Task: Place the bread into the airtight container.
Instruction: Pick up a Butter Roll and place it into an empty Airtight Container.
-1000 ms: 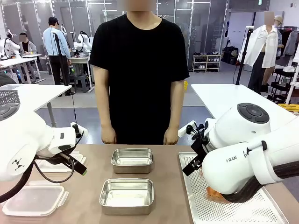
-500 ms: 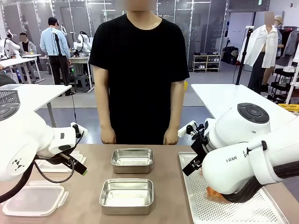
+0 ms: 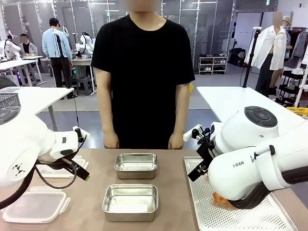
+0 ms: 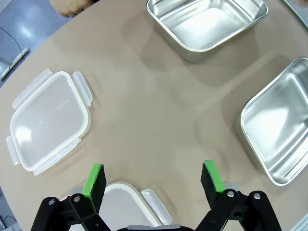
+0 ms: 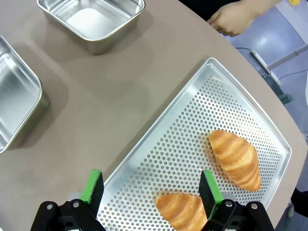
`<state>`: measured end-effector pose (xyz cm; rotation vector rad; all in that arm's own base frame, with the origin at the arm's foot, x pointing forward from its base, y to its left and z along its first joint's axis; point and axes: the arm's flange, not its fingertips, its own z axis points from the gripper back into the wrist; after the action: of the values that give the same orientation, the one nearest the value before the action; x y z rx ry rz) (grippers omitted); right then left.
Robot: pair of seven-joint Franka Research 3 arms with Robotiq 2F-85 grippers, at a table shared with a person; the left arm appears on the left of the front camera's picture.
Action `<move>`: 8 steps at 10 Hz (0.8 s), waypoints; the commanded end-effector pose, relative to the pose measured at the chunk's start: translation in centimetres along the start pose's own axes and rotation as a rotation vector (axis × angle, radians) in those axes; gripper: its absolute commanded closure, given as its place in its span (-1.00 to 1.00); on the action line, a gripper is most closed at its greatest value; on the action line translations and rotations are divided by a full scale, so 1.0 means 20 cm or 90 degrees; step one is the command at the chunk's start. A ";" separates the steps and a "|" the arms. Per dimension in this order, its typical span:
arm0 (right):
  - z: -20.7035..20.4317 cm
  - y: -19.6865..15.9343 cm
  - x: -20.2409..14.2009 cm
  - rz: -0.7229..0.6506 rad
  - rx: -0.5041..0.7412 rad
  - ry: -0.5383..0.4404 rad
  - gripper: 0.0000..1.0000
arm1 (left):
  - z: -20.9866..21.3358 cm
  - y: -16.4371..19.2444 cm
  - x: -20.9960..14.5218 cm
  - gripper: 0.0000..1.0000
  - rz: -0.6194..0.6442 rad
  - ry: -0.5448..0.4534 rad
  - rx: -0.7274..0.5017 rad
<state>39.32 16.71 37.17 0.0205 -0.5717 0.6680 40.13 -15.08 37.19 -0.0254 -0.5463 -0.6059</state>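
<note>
Jaws spread, the right gripper (image 5: pixel 151 186) hovers over the croissants (image 5: pixel 236 159) on the right-hand tray (image 5: pixel 202 110), poised to pick, while the left gripper (image 4: pixel 154 180), also open, hangs above the left-side lids (image 4: pixel 48 120).

One golden croissant (image 5: pixel 236 159) lies flat on the perforated tray (image 5: pixel 183 144), with a second croissant (image 5: pixel 182 211) at its 8 o'clock. An empty steel container (image 3: pixel 136 165) sits open on the bench (image 3: pixel 96 175), and a matching nearer container (image 3: pixel 130 201) is at its 6 o'clock.

Left gripper (image 4: pixel 153 176): jaws spread wide, above tan table (image 4: pixel 144 96). Upper steel container (image 4: pixel 207 21) at top edge, right steel container (image 4: pixel 281 130) cut off. Left lid (image 4: pixel 48 122) flat; lower lid (image 4: pixel 122 207) between fingers.
</note>
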 end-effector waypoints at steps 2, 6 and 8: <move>0.27 -0.16 0.09 -0.048 0.049 0.008 -1.00 | 0.26 0.09 0.13 -1.00 -0.003 0.012 -0.062; 0.96 -0.52 0.05 -0.040 0.093 0.006 -1.00 | 0.96 0.36 0.22 -1.00 -0.005 0.046 -0.140; 1.41 -0.52 0.02 -0.017 0.041 -0.020 -1.00 | 1.47 0.40 0.29 -1.00 0.017 0.063 -0.120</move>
<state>33.39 3.20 60.56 0.1479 -0.5647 0.6356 34.57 -6.23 62.42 -0.1994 -0.4278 -0.6486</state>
